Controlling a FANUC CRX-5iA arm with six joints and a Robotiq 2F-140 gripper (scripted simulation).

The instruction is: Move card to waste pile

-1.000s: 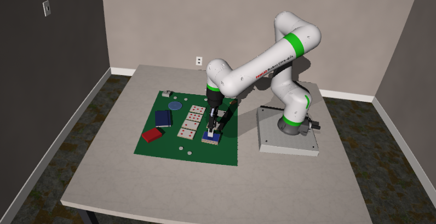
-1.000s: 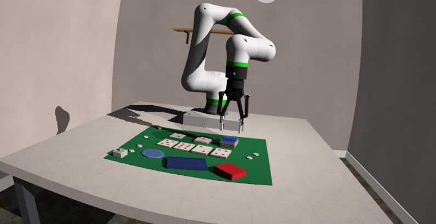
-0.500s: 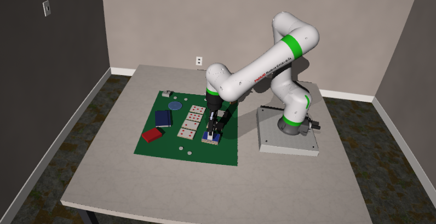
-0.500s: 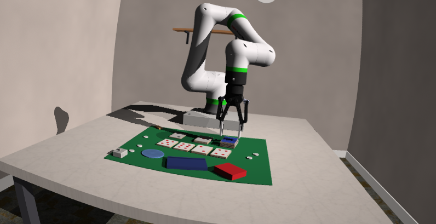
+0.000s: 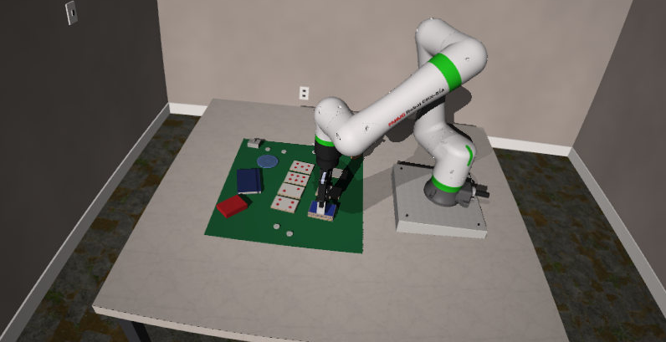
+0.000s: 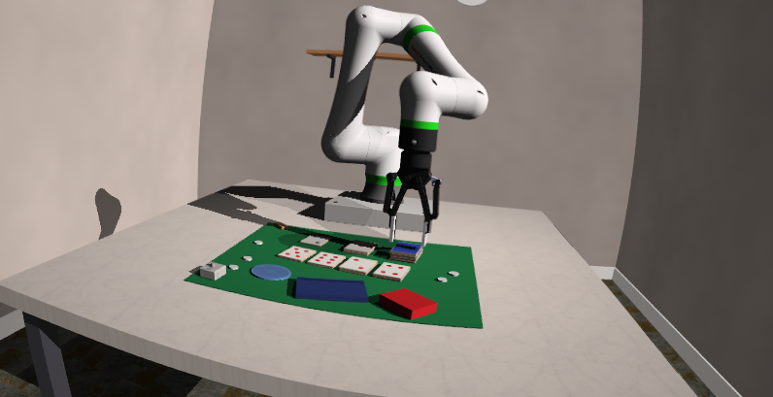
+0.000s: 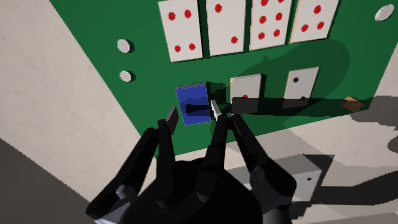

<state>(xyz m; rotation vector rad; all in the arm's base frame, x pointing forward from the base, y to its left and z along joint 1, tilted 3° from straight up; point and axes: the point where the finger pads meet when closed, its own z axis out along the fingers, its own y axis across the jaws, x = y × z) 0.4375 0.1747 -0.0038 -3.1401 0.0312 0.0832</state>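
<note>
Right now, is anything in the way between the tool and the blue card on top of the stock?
No. The tool hangs open just over the stock, one finger at each side of the top card, with nothing visible between them.

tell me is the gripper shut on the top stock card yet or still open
Open, holding nothing. The gripper hangs low over the blue-backed stock, one fingertip outside each of two opposite edges, a gap showing in the wrist view.
</note>
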